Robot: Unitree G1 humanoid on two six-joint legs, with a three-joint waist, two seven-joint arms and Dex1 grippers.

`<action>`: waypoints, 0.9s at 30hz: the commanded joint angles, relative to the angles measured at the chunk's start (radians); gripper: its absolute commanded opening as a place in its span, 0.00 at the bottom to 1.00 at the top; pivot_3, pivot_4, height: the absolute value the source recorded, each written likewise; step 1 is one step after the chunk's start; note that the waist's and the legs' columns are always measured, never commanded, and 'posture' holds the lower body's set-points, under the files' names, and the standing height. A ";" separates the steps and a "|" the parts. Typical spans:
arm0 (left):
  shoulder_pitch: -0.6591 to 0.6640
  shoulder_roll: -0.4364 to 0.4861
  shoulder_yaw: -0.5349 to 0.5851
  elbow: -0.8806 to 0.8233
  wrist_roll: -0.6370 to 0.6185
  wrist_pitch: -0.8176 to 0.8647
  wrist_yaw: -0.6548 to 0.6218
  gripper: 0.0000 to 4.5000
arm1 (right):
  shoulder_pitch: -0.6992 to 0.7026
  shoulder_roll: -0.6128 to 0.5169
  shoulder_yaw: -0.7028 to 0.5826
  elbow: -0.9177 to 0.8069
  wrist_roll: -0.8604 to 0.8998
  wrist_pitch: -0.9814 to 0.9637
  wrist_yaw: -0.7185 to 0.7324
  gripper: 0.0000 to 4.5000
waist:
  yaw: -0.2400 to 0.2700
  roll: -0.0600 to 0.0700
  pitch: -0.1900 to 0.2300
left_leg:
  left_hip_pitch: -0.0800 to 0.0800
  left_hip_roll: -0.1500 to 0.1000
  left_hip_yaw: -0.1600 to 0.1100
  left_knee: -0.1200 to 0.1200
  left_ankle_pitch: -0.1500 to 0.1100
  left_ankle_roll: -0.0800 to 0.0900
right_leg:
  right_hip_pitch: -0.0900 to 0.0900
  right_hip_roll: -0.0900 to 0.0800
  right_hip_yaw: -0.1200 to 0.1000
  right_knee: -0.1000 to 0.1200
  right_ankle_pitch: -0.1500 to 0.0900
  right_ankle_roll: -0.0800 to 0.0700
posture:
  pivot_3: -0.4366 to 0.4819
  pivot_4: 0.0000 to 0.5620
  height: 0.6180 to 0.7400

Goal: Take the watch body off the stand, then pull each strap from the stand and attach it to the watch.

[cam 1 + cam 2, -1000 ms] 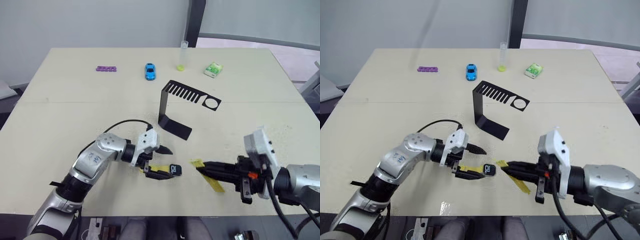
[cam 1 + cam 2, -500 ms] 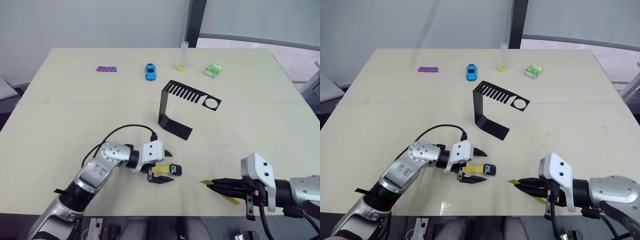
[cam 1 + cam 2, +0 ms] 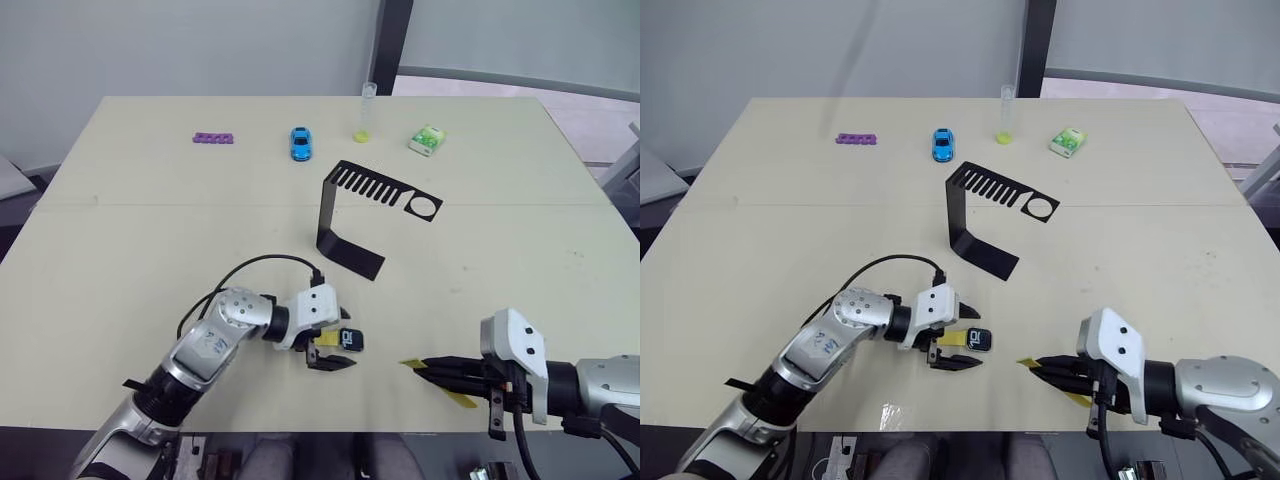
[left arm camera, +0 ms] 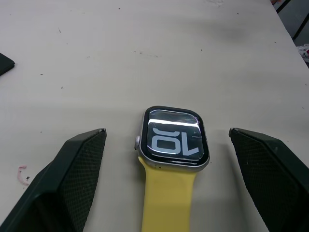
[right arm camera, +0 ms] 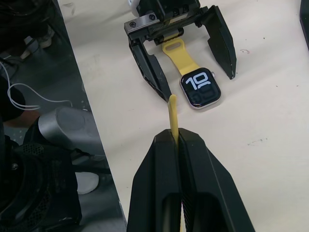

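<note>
The watch body (image 4: 174, 140) lies face up on the table, dark screen lit. One yellow strap (image 4: 166, 203) is fixed to it and runs back toward my left wrist. My left gripper (image 3: 342, 340) is open, one finger on each side of the watch and neither touching it. My right gripper (image 5: 176, 137) is shut on the second yellow strap (image 5: 173, 113), which sticks out past its tips toward the watch, a short gap away. The black stand (image 3: 340, 215) stands bare at mid-table, beyond both grippers.
Along the far side of the table sit a purple piece (image 3: 212, 137), a blue toy car (image 3: 300, 142), a clear tube with a yellow base (image 3: 366, 110) and a green-white packet (image 3: 427, 138). My right gripper hovers close to the table's near edge.
My right gripper drew back from the watch toward the near edge, keeping its strap. My left gripper slid right along the attached strap to straddle the watch body, staying open.
</note>
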 commanded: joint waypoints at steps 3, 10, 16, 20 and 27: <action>0.001 -0.003 -0.020 -0.026 0.016 -0.001 0.004 0.80 | 0.003 0.017 -0.012 -0.020 0.000 -0.004 0.008 0.00 | 0.000 0.000 0.000 | 0.000 0.000 0.000 0.000 0.000 0.000 | 0.000 0.000 0.000 0.000 0.000 0.000 | 0.48 0.27 1.00; 0.000 -0.009 -0.023 -0.028 0.020 0.008 0.006 0.80 | 0.001 0.025 -0.012 -0.025 0.002 0.002 0.004 0.00 | 0.000 0.000 0.000 | 0.000 0.000 0.000 0.000 0.000 0.000 | 0.000 0.000 0.000 0.000 0.000 0.000 | 0.48 0.27 1.00; 0.004 -0.023 -0.022 -0.027 0.023 0.000 0.019 0.68 | -0.002 0.028 -0.015 -0.021 -0.002 0.003 0.007 0.00 | 0.001 0.000 0.000 | 0.000 0.000 0.000 0.000 0.000 0.000 | 0.000 0.000 0.000 0.000 0.000 0.000 | 0.48 0.27 1.00; -0.015 -0.025 -0.018 -0.003 0.015 0.002 0.000 0.35 | -0.016 0.024 -0.017 -0.016 -0.018 -0.005 0.007 0.00 | 0.000 0.000 0.000 | 0.000 0.000 0.000 0.000 0.000 0.000 | 0.000 0.000 0.000 0.000 0.000 0.000 | 0.48 0.27 1.00; -0.139 -0.016 0.066 0.118 -0.129 0.240 -0.109 0.35 | -0.066 0.033 -0.044 -0.044 -0.065 -0.033 -0.016 0.00 | -0.001 0.000 0.000 | 0.000 0.000 0.000 0.001 0.000 0.000 | 0.000 0.000 0.000 0.001 0.000 0.000 | 0.48 0.27 1.00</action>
